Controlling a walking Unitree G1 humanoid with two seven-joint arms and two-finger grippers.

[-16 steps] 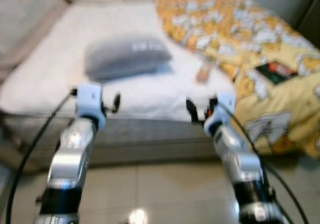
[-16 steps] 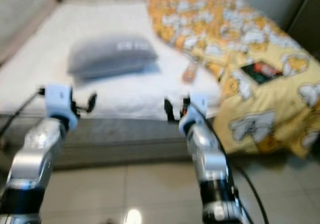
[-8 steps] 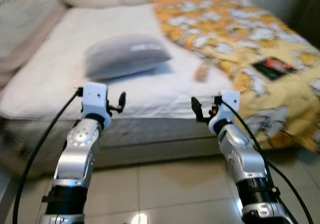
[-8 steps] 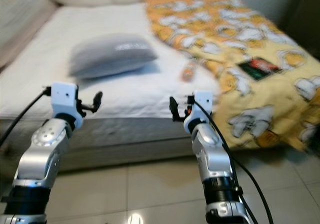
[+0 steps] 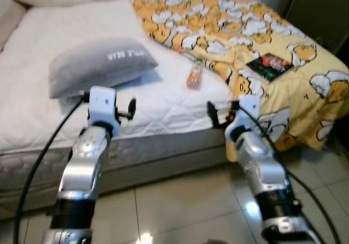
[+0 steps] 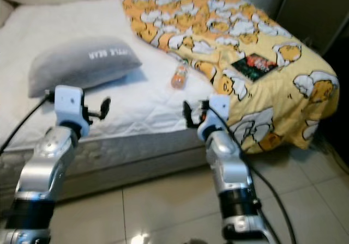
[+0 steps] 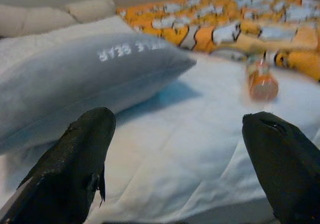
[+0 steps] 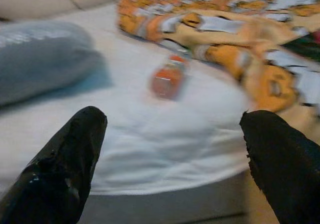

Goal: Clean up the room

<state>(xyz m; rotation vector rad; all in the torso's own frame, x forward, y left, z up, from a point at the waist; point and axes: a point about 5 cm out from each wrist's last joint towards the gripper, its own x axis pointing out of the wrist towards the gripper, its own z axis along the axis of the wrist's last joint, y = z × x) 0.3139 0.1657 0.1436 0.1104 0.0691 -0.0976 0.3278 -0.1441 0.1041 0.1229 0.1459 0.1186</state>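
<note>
The robot stands at the foot edge of a bed point(image 5: 163, 110) with both arms raised before the mattress. Left gripper point(image 7: 180, 159): fingers spread wide, nothing between them, level with the mattress edge. Right gripper point(image 8: 170, 159): fingers likewise spread apart and empty, just off the bed's near edge. An orange bottle point(image 5: 193, 76) lies on its side on the white sheet, beyond both grippers and clear of them, nearer the right one. It rests just beside the edge of the yellow patterned duvet point(image 5: 262, 31). A grey pillow point(image 5: 101, 65) lies on the sheet ahead of the left gripper. A dark booklet point(image 5: 268, 65) lies on the duvet, right of the bottle.
</note>
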